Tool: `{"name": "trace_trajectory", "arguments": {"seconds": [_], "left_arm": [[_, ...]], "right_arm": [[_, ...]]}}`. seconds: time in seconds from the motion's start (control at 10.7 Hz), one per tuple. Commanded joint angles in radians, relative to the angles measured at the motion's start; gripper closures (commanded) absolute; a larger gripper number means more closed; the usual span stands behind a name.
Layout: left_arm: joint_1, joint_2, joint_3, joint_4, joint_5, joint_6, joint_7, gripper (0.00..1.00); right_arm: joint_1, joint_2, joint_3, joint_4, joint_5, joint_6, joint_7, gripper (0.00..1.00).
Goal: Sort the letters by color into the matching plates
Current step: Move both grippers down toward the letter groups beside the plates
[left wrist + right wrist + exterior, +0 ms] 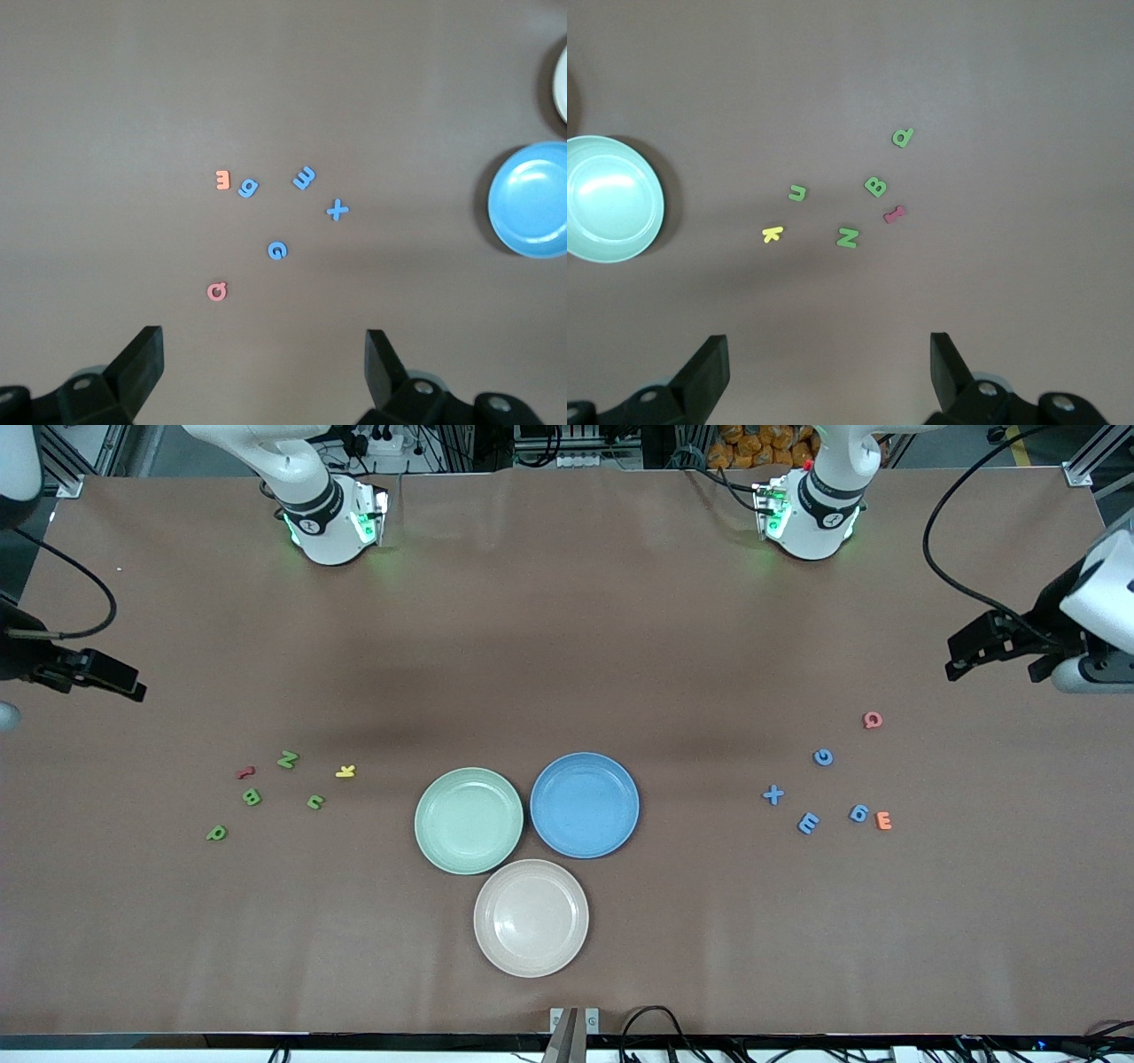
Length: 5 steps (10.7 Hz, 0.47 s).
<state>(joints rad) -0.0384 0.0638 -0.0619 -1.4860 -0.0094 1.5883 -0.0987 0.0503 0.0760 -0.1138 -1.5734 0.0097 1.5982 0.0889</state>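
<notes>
Three empty plates sit mid-table: pale green (469, 820), blue (585, 804) and beige-pink (531, 918), the last nearest the camera. Toward the right arm's end lie several green letters (252, 797), a red one (246, 772) and a yellow K (345, 771). Toward the left arm's end lie several blue letters (808, 823), a pink Q (873, 720) and an orange E (883, 820). My right gripper (828, 354) is open and empty, high over bare table beside the green letters (875, 186). My left gripper (264, 354) is open and empty, high beside the blue letters (304, 178).
The brown table (567, 646) stretches bare between the arm bases and the plates. Cables hang by both grippers at the table's ends. The blue plate's rim (496, 199) shows in the left wrist view, the green plate's rim (656, 208) in the right wrist view.
</notes>
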Motion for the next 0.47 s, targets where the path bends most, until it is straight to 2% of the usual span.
{"name": "trace_trajectory", "arguments": {"seconds": [0.0, 0.19, 0.37], "left_arm": [[0.012, 0.056, -0.003, -0.011, 0.008, 0.028, -0.070, 0.00], [0.021, 0.051, -0.004, -0.087, 0.000, 0.108, -0.072, 0.00], [0.022, 0.050, -0.007, -0.183, 0.000, 0.176, -0.052, 0.00]], "right_arm": [[-0.004, -0.010, 0.002, -0.127, 0.018, 0.110, 0.080, 0.00], [-0.009, -0.009, 0.002, -0.222, 0.027, 0.210, 0.185, 0.00], [-0.010, 0.011, 0.002, -0.302, 0.082, 0.317, 0.268, 0.00]]}}
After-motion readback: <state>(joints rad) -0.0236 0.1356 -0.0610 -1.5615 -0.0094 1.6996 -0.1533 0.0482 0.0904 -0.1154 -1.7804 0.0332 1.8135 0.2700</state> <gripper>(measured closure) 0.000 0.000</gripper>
